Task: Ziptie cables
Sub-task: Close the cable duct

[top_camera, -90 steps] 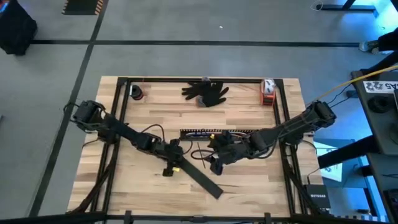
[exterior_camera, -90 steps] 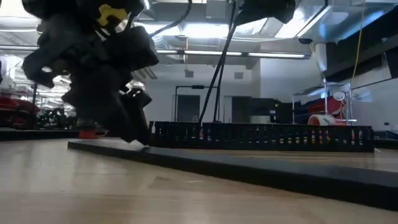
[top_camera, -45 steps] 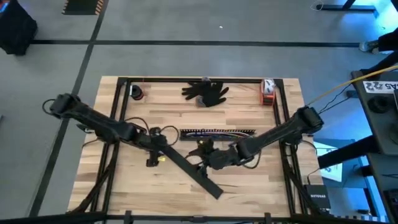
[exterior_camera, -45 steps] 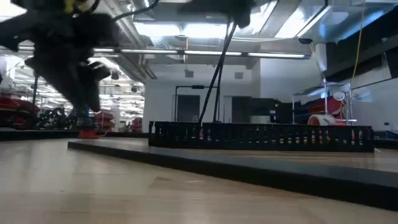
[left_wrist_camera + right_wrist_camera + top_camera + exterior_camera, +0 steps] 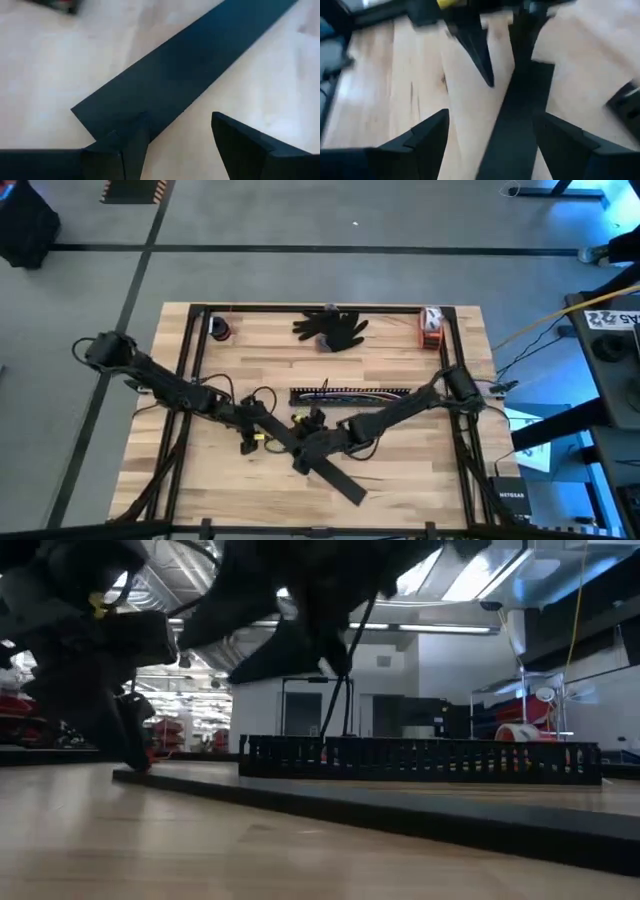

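Note:
The cables (image 5: 345, 392) lie as thin coloured wires along a black slotted duct (image 5: 395, 394) at mid-table. Nearer the front edge a flat black bar (image 5: 335, 475) lies slantwise on the wood. My left gripper (image 5: 250, 438) is open at the bar's left end (image 5: 95, 112), with one finger (image 5: 137, 135) over that end's edge. My right gripper (image 5: 305, 452) is open and hangs over the bar a little farther along. In the right wrist view the bar (image 5: 517, 105) runs between its fingers. My left gripper has one finger (image 5: 137, 135) over the edge of the bar's left end. I cannot tell whether it touches the bar or stands just above it.
A black glove (image 5: 332, 328) lies at the far edge. A small roll (image 5: 220, 328) sits at the far left and a red-and-white object (image 5: 431, 325) at the far right. Black frame rails (image 5: 186, 360) run along the table's sides. Bare wood (image 5: 420, 470) lies at the near right.
My left gripper has risen off the bar's left end and gone toward the table's left edge, then settled low beside that end. My right gripper has gone toward the left and near edges, from beside the duct to above the bar.

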You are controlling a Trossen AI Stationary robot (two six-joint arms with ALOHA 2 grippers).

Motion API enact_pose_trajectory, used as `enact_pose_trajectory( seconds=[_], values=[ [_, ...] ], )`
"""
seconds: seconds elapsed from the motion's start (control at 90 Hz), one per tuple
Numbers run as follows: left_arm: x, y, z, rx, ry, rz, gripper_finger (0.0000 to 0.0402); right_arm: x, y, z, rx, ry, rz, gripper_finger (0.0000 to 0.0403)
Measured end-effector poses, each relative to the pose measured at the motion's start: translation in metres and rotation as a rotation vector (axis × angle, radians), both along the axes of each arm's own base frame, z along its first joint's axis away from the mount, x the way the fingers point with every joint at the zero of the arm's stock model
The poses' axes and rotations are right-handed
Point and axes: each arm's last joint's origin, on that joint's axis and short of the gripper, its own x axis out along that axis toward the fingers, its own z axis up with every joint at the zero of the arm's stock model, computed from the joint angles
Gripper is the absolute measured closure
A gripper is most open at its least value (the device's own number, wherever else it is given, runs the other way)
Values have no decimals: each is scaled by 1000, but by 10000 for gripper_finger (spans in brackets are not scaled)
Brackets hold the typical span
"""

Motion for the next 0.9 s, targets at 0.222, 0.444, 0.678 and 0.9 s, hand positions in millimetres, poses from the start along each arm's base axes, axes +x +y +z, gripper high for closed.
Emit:
enact_pose_trajectory(
  seconds=[0.222, 0.444, 0.678, 0.9],
  values=[
    [0, -15, -2, -69, -19, -28, 194, -4, -2, -17, 8, 116, -43, 128],
    [-6, -15, 16, -104, 16, -57, 194, 3, 3, -8, 144, 35, 9, 128],
    [-19, -8, 38, -52, 35, -62, 194, 17, -5, 8, 205, -152, -29, 127],
    [-27, -4, 42, -37, 62, -48, 194, 46, -1, 10, 92, -129, -18, 126]
  ],
)
